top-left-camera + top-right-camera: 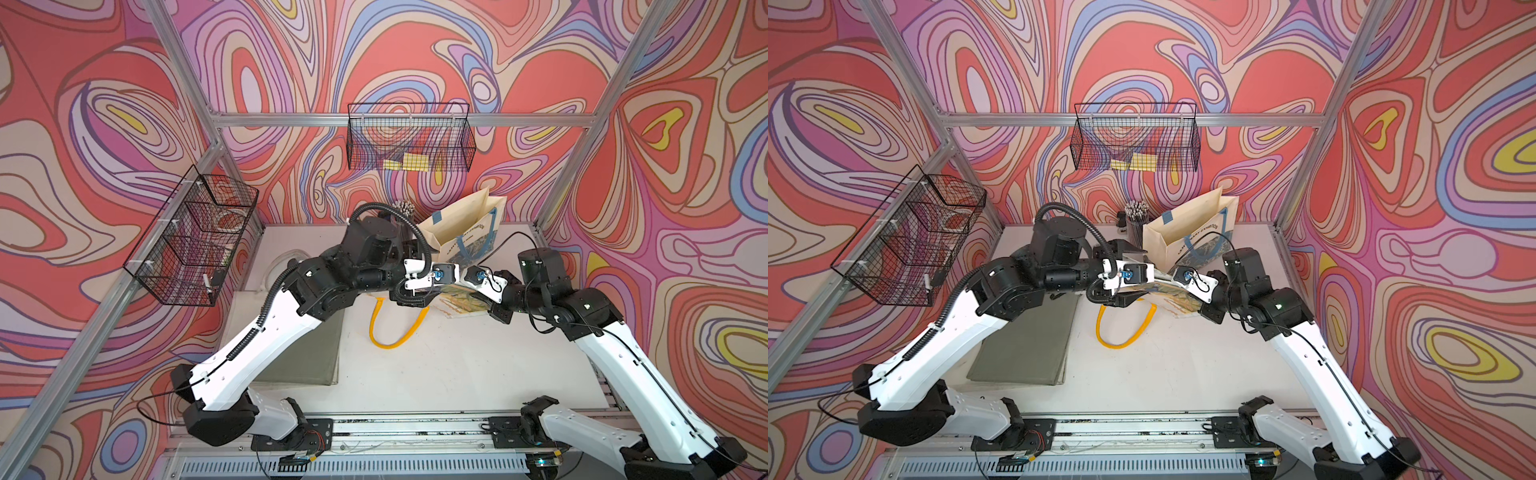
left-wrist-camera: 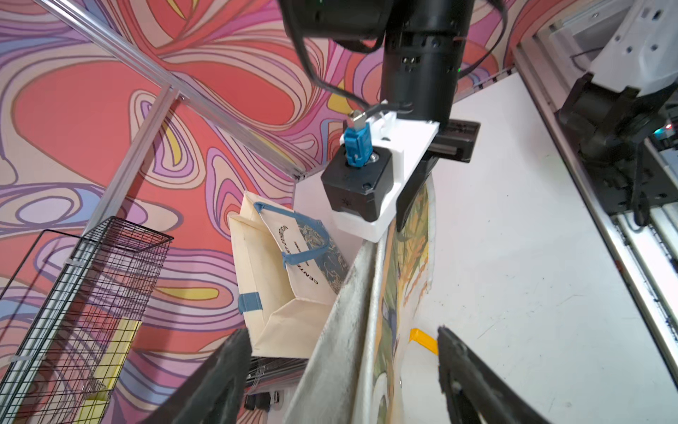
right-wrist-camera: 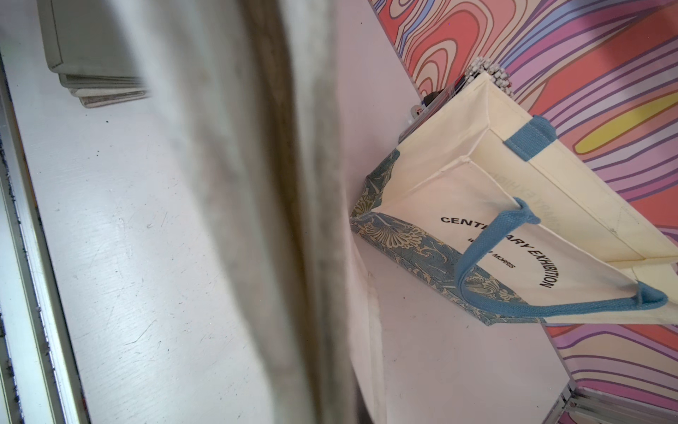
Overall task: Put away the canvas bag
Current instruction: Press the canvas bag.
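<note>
The canvas bag [image 1: 461, 301] [image 1: 1177, 301], folded, with a printed face and a yellow handle [image 1: 390, 345], hangs between the two arms at mid-table. In the left wrist view its grey cloth [image 2: 367, 286] runs between the fingers of my left gripper [image 2: 343, 332], which stand wide apart without touching it. My right gripper [image 2: 400, 220] is shut on the bag's upper edge. In both top views the two grippers [image 1: 424, 295] [image 1: 457, 284] meet over the bag. Blurred cloth [image 3: 227, 183] crosses part of the right wrist view and hides the fingers.
A cream tote [image 1: 465, 232] [image 3: 495, 220] with blue handles stands open at the back, beside a pencil cup [image 1: 1136, 220]. Wire baskets hang on the back wall [image 1: 409, 137] and the left wall [image 1: 195, 237]. A folded grey-green mat [image 1: 299, 353] lies under the left arm.
</note>
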`<state>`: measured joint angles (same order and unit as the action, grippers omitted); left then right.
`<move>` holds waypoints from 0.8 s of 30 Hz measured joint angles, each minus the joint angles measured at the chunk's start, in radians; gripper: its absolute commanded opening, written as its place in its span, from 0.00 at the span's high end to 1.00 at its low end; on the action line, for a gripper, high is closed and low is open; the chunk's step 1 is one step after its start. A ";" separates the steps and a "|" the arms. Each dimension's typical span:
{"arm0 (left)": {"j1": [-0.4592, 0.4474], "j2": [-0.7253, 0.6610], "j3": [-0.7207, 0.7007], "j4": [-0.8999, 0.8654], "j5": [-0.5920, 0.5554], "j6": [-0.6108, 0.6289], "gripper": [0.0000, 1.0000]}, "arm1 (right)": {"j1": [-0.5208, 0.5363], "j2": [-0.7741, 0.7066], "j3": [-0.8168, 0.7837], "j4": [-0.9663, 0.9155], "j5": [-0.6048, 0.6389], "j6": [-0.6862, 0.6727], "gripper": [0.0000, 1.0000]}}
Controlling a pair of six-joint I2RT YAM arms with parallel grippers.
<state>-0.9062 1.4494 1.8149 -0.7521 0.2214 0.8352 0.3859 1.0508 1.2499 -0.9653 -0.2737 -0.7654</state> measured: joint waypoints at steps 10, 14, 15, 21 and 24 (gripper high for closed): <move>-0.017 0.119 0.022 -0.046 -0.202 -0.001 0.25 | 0.000 0.032 0.030 -0.078 0.056 -0.035 1.00; -0.017 0.139 0.022 -0.058 -0.234 -0.002 0.48 | 0.000 0.056 0.044 -0.098 0.071 -0.043 1.00; -0.016 0.142 0.022 -0.062 -0.240 -0.003 0.56 | 0.000 0.058 0.044 -0.102 0.072 -0.045 1.00; -0.003 0.146 0.022 -0.076 -0.236 -0.010 1.00 | 0.000 0.059 0.044 -0.104 0.075 -0.048 1.00; 0.006 0.146 0.022 -0.082 -0.214 -0.010 1.00 | 0.000 0.058 0.044 -0.105 0.068 -0.033 0.76</move>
<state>-0.8997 1.5955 1.8366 -0.8341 0.0078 0.8257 0.3859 1.1091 1.2942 -1.0698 -0.2058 -0.7986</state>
